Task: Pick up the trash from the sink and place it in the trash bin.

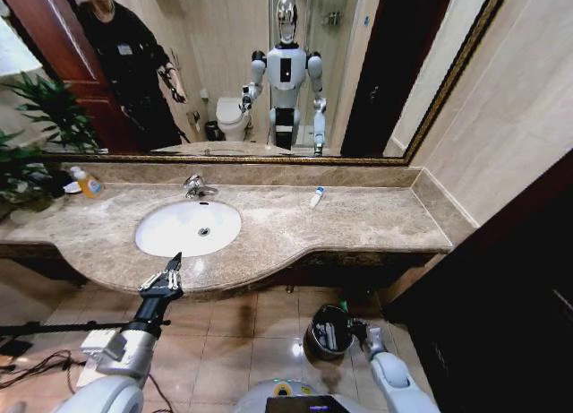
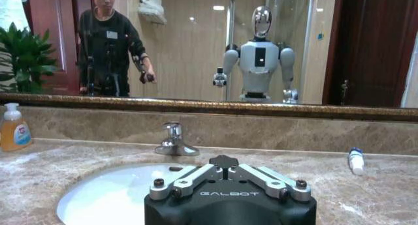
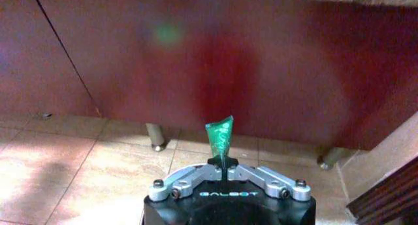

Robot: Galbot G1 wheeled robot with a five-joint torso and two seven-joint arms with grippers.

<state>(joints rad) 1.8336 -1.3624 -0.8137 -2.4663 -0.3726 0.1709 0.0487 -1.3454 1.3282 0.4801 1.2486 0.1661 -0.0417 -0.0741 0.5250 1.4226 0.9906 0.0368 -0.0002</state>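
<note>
Right gripper [image 3: 225, 172]: clamping a green tube [image 3: 220, 137], hanging just beside the bin [image 1: 328, 331] rim. Judgement: centre over the opening before releasing. Left gripper [image 1: 170, 271]: hovering at the sink [image 1: 152, 238] edge, fingers pinched together, holding nothing.

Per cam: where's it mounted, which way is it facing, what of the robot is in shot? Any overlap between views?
Head: high, looking forward and down at the sink, trash bin on the floor; both arms show.
Left wrist: behind the left gripper, facing faucet and mirror.
Right wrist: low, behind the right gripper clamping a green tube, facing the cabinet front.
Shared: head and left wrist both see sink, faucet, white tube.
</note>
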